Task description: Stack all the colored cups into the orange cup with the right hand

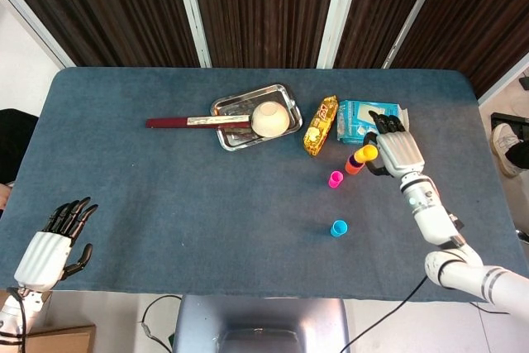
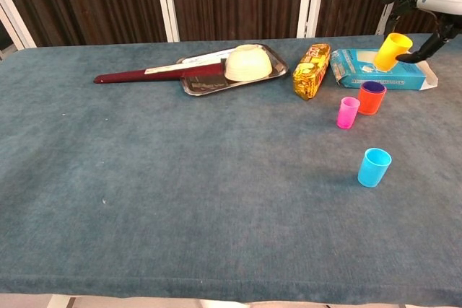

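In the head view, the right hand hangs at the far right of the blue table, its fingers clamped on a yellow cup held just over the orange cup; the pink cup stands just beside the orange one, and the blue cup sits apart, nearer the robot. The left hand rests at the near left corner, fingers apart and holding nothing. The step in hand looks to be carrying the yellow cup to the stack; the next move calls for righting it, mouth up, over the orange cup and letting it drop straight in. From above, the yellow cup covers the mouth of the orange cup, so its contents cannot be read here. In the chest view, the yellow cup is tilted in the air, above and a little behind the orange cup, which already has a dark purple cup nested inside. The pink cup and blue cup stand upright, not yet stacked. The right hand is cut off by the frame edge, so its hold is hard to make out; the left hand is out of this view.
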You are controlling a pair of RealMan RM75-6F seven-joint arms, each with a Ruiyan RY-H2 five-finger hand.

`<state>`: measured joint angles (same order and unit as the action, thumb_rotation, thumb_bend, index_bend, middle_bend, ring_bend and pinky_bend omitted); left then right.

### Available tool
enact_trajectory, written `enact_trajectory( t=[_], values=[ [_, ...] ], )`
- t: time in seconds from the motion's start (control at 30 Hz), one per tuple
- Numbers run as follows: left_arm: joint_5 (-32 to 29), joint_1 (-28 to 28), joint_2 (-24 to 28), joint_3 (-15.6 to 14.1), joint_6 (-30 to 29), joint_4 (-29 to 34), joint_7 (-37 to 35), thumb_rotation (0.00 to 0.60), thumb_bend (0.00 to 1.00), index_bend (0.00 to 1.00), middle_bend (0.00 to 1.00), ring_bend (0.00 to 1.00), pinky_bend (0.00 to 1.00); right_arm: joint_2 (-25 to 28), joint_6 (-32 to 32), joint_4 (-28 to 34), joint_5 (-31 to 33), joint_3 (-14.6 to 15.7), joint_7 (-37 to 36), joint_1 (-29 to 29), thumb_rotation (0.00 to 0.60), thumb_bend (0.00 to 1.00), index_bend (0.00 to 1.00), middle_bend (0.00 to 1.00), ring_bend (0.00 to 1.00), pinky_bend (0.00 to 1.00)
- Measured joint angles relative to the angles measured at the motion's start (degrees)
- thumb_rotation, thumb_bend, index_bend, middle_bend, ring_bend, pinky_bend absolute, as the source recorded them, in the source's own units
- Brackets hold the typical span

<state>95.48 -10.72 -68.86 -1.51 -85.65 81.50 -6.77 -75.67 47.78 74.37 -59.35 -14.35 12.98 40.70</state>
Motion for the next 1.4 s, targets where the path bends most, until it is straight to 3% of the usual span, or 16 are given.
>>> enact_trajectory(
  t=[0.2, 0.7, 0.9, 0.97, 1.03, 1.23, 1.4],
  values=[
    [-0.14, 0.32, 0.31, 0.14, -0.74, -0.07, -0.21, 0.600, 0.50, 0.00, 0.00, 0.02, 0.11, -2.54, -3.22, -4.47, 5.41, 0.16, 3.59, 2.25, 0.600, 0.43, 0.56, 0.00, 0.00, 0.00],
    [0.03, 0.51, 0.02, -0.06, -0.70, 0.21, 0.98, 0.600, 0.50, 0.00, 0.00, 0.02, 0.11, -6.38, -5.89, -9.86, 5.30, 1.63, 2.19, 3.91, 0.600, 0.43, 0.53, 0.00, 0.00, 0.00],
    [-0.22, 0.47, 0.08, 0.01, -0.48, 0.19, 0.88, 0.600, 0.50, 0.00, 0.00, 0.02, 0.11, -7.51, -6.37, -10.90, 4.59, 2.14, 1.56, 4.38, 0.600, 0.43, 0.38, 0.00, 0.00, 0.00],
    [-0.32, 0.45, 0.13, 0.05, -0.40, 0.16, 0.72, 0.600, 0.50, 0.00, 0.00, 0.02, 0.11, -7.40, -5.95, -10.68, 4.14, 2.26, 1.31, 4.24, 0.600, 0.44, 0.26, 0.00, 0.00, 0.00],
    [-0.38, 0.45, 0.19, 0.08, -0.41, 0.16, 0.52, 0.600, 0.50, 0.00, 0.00, 0.02, 0.11, -7.06, -5.71, -10.15, 3.86, 2.35, 1.09, 4.02, 0.600, 0.43, 0.18, 0.00, 0.00, 0.00],
    [-0.20, 0.64, 0.40, 0.09, -0.96, 0.20, 0.17, 0.600, 0.50, 0.00, 0.00, 0.02, 0.11, -3.70, -1.98, -3.62, -0.04, 3.22, -0.75, 1.70, 0.600, 0.43, 0.18, 0.00, 0.00, 0.00],
    [-0.17, 0.68, 0.46, 0.03, -0.89, 0.22, -0.02, 0.600, 0.50, 0.00, 0.00, 0.02, 0.11, 2.45, 5.13, 8.02, -11.31, 7.06, -4.05, -3.04, 0.600, 0.43, 0.19, 0.00, 0.00, 0.00]
  ],
)
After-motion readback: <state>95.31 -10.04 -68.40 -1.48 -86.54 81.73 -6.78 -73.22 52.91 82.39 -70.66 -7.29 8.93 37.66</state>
